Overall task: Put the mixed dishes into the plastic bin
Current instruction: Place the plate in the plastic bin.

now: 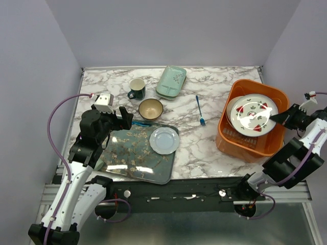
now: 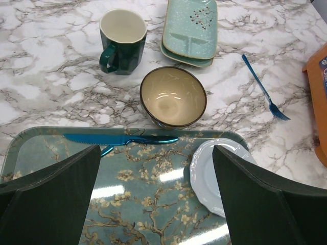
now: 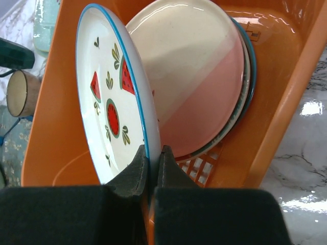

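The orange plastic bin (image 1: 244,144) stands at the right of the table. My right gripper (image 1: 276,118) (image 3: 153,152) is shut on the rim of the white plate with red wedges (image 1: 251,113) (image 3: 110,102), which it holds tilted inside the bin. Behind that plate lie a cream-and-pink plate (image 3: 199,87) and a teal-rimmed plate (image 3: 251,76). My left gripper (image 1: 125,118) (image 2: 156,150) hangs open over the floral tray, with nothing between its fingers. Beyond it stand a brown bowl (image 2: 172,97), a dark green mug (image 2: 122,41) and a mint rectangular dish (image 2: 190,30).
The dark floral tray (image 1: 127,155) lies at the front left. On it are a small pale plate (image 1: 164,140) (image 2: 207,173) and a blue knife (image 2: 117,139). A blue fork (image 1: 200,111) lies on the marble between the bowl and the bin.
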